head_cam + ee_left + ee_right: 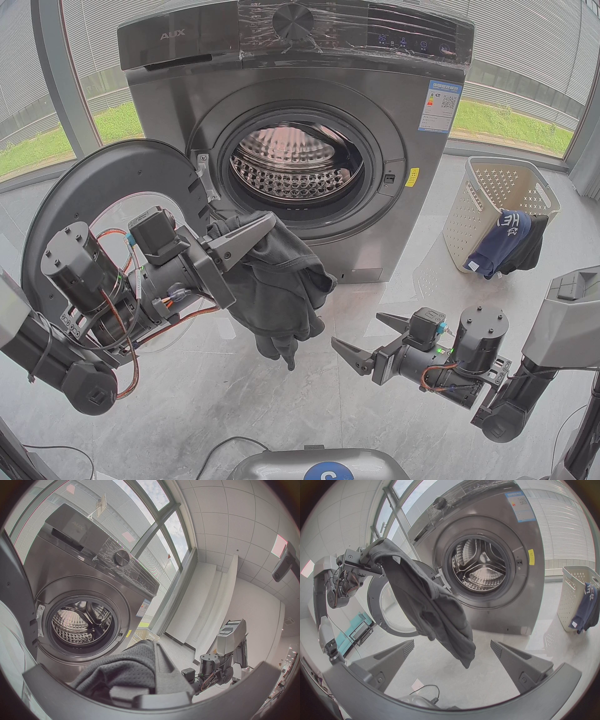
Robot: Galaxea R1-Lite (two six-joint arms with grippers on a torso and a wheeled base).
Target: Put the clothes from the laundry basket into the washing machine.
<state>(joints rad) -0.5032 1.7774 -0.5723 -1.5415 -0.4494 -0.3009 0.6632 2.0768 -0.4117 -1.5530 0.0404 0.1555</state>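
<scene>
My left gripper [262, 226] is shut on a dark grey garment [281, 281] that hangs in front of the washing machine [294, 125], just below its open drum [294, 162]. The same garment [431, 605] dangles in the right wrist view, and its cloth [131, 667] drapes over the fingers in the left wrist view. My right gripper [365, 340] is open and holds nothing, low over the floor to the right of the garment. The white laundry basket [494, 187] stands right of the machine with a navy garment [500, 240] and a black one [531, 250] hanging over its rim.
The round machine door [106, 187] is swung open to the left, behind my left arm. Grey tiled floor [250, 400] lies in front of the machine. Large windows [37, 94] stand behind it.
</scene>
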